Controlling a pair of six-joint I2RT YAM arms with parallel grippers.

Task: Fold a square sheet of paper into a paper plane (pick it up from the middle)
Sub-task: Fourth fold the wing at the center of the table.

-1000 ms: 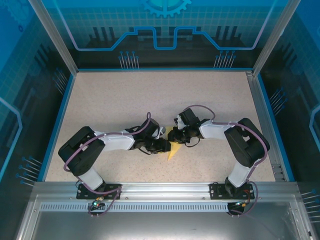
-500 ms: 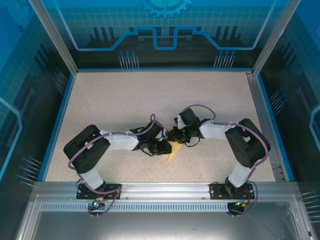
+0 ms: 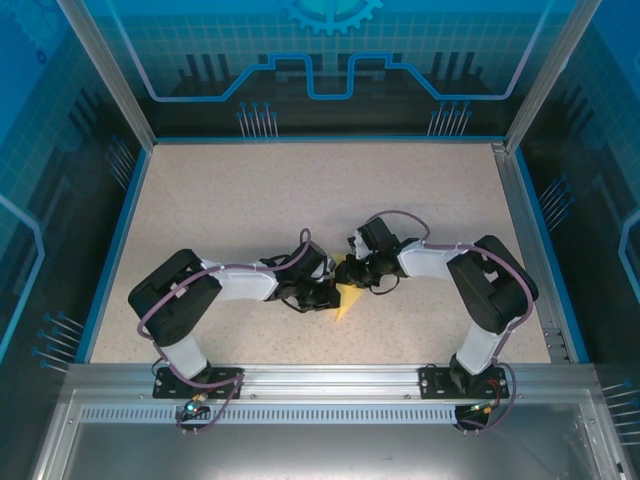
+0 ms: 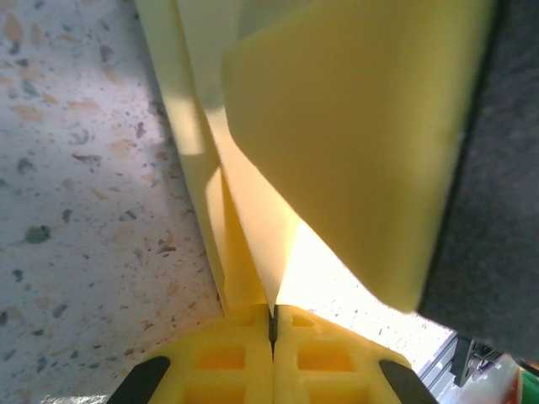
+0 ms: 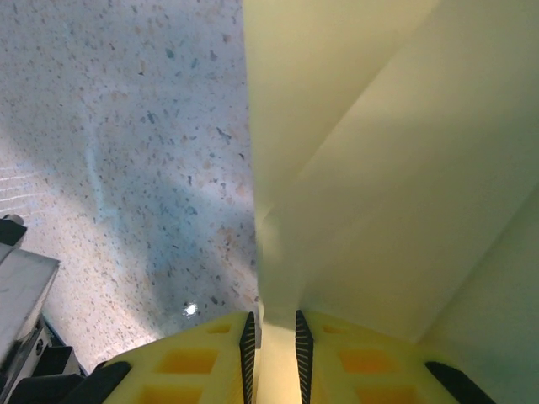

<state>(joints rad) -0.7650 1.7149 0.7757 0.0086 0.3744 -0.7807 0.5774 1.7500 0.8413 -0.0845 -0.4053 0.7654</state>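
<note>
Swung left gripper (image 4: 272,313) in, shut it on paper (image 4: 337,135); kept right gripper (image 5: 275,332) part open on opposite side, near middle of worktop, likely to hold folds taut for creasing.

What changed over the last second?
Left gripper shifted right toward the paper and closed on its edge. Right gripper stayed part open around the paper, which kept its place on the table.

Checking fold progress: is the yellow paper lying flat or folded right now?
Folded. The paper shows stacked layers and creases in both wrist views, and from above it tapers to a point.
</note>
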